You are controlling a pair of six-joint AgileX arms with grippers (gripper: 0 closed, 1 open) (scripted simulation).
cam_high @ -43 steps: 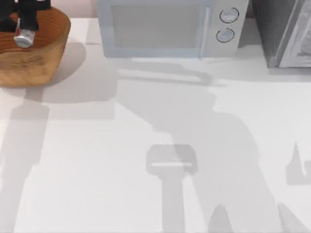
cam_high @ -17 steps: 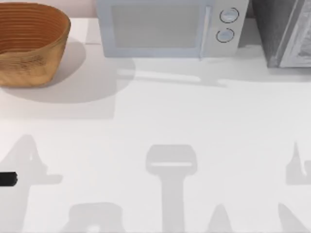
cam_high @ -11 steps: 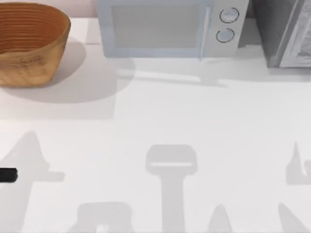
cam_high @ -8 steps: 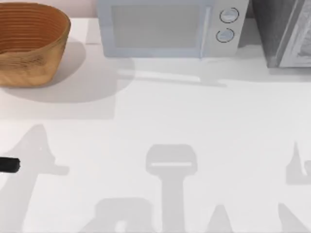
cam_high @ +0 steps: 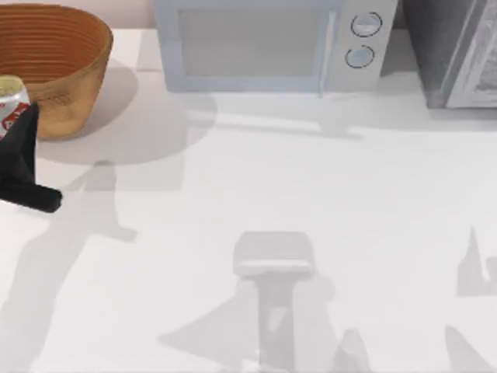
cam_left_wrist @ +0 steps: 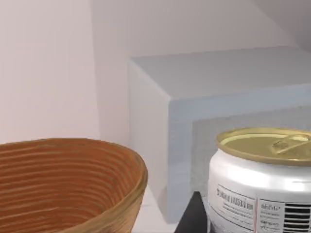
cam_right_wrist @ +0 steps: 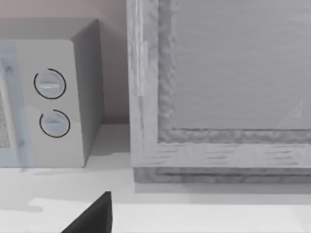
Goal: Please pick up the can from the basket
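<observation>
can (cam_high: 11, 105) held clear of basket (cam_high: 74, 47) — left gripper (cam_high: 12, 132) clamped on it.
rigid, light, smooth-walled; likely slippery — grip mid-body.

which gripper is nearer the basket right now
Left. The left gripper holds the can beside the basket; the right gripper faces the grey cabinet, far across.

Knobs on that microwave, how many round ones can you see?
2. Both sit on the microwave front panel's right side: the upper knob and the lower knob directly below it. The right wrist view shows the same pair stacked likewise.
</observation>
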